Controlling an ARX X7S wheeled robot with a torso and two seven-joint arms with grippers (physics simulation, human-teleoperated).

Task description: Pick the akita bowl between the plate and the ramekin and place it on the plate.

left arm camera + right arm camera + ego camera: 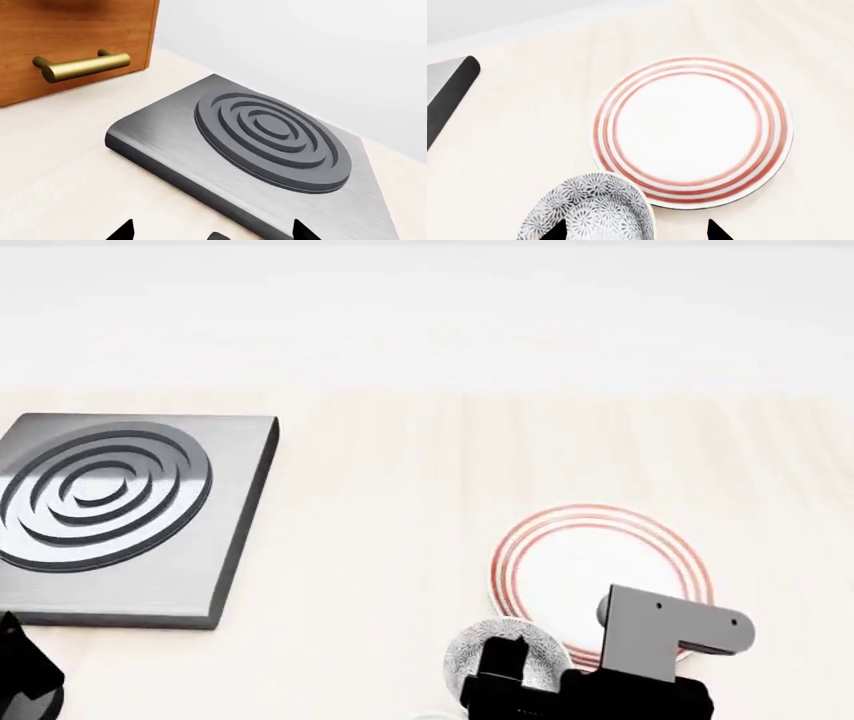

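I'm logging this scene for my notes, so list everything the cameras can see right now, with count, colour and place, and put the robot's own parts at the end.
Speckled black-and-white round akita bowl: one, beside the plate's near-left edge, partly behind the right arm in the head view.
Flat round white plate with red rings: one, bare, on the counter right of centre.
Brushed grey square burner slab with dark concentric rings: one, counter's left side.
Brown wooden drawer front with a brass bar handle: one, beyond the slab, left wrist view only.
Pale wooden counter: one, under everything.
White ramekin: one, only its rim in view at the head view's bottom edge, just left of the right arm.
Right pincer: black tips apart, at the bowl; whether it grips, cannot tell.
Left pincer: black tips apart, at the slab's near edge, holding nothing.
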